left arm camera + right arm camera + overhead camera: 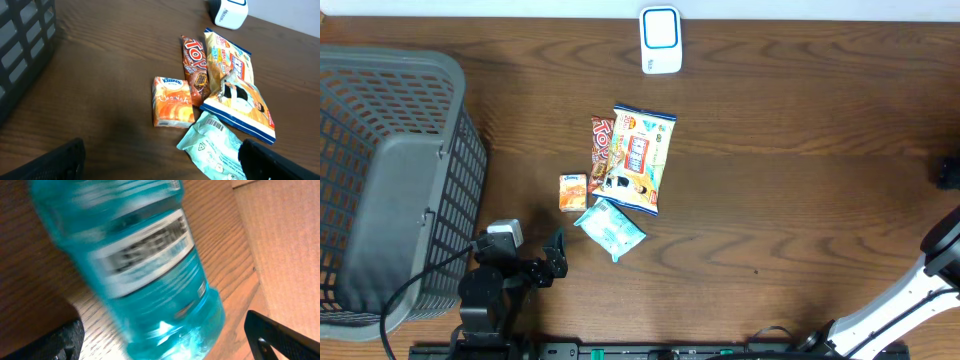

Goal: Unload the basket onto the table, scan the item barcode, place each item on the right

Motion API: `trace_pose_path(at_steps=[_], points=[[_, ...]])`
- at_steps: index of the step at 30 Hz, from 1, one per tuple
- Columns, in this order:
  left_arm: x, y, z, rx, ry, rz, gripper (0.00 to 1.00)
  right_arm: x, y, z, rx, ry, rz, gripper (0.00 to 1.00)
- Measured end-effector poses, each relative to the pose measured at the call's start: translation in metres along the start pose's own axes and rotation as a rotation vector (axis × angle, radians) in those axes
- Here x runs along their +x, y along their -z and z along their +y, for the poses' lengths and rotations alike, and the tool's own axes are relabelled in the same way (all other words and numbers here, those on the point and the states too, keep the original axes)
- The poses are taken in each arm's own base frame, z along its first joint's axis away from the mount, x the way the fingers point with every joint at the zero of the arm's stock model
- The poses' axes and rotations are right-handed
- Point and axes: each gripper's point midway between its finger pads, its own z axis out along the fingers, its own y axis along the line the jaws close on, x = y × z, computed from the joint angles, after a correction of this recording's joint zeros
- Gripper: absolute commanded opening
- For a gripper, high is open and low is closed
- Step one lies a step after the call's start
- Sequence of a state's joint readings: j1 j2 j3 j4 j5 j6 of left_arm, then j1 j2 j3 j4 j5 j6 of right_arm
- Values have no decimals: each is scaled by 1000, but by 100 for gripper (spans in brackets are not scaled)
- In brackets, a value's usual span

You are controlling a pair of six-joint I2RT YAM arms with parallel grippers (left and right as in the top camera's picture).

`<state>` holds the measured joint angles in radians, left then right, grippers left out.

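Observation:
A teal bottle (145,265) with a white label fills the right wrist view, blurred. It stands between the wide-apart fingers of my right gripper (165,340), with a gap on both sides. In the overhead view the right arm (920,290) shows, at the right edge. The white and blue scanner (660,40) stands at the table's far edge. My left gripper (556,258) is open and holds nothing. It sits low near the front, just left of a teal wipes packet (215,147).
In the middle of the table lie a snack bag (640,160), a Top chocolate bar (601,152) and an orange Kleenex pack (572,191). A grey basket (390,190) fills the left side. A cardboard wall (280,240) rises right of the bottle.

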<state>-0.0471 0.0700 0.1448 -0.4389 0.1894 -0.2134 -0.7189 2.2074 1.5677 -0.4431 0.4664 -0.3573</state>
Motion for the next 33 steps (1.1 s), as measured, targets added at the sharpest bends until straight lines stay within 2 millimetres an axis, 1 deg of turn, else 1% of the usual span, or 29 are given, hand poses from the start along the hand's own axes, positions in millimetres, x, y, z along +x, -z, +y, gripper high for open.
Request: trace_pose_path(at_steps=[2,5,6,8,9,11,13,15,16,17,18,19,20,21,22,24,26,27,29,31,33], points=[[0,0,0,0,0,0,98,-3,4,5,-11,2,-9,99],[0,0,0,1,0,0,98,-9,16,21,-71,-5,-40,99],[0,0,0,1,0,0,98,-14,24,27,-107,-12,-64,99],[0,0,0,1,0,0,98,-36,54,41,-221,-50,-159,99],[0,0,0,1,0,1,98,-46,71,46,-285,-70,-208,99],[0,0,0,1,0,0,98,-71,118,55,-436,-118,-330,99],[0,0,0,1,0,0,98,-89,167,65,-587,-159,-434,99],[0,0,0,1,0,0,98,-99,218,80,-761,-196,-504,99],[0,0,0,1,0,0,98,-102,247,93,-870,-210,-525,99],[0,0,0,1,0,1,98,-101,272,107,-976,-222,-520,99],[0,0,0,1,0,1,98,-97,292,122,-1071,-229,-498,99],[0,0,0,1,0,1,98,-88,320,149,-1223,-231,-433,99],[0,0,0,1,0,0,98,-79,334,169,-1307,-225,-367,99],[0,0,0,1,0,0,98,-61,356,197,-1419,-209,-252,99],[0,0,0,1,0,1,98,-49,372,217,-1476,-184,-182,99],[0,0,0,1,0,1,98,-28,396,247,-1538,-123,-98,99],[0,0,0,1,0,1,98,-8,423,279,-1573,-37,-54,99],[0,0,0,1,0,0,98,9,438,300,-1569,17,-25,99],[0,0,0,1,0,1,98,34,456,330,-1533,84,7,99],[0,0,0,1,0,0,98,60,468,360,-1437,133,13,99],[0,0,0,1,0,0,98,88,481,388,-1330,176,-19,99]])
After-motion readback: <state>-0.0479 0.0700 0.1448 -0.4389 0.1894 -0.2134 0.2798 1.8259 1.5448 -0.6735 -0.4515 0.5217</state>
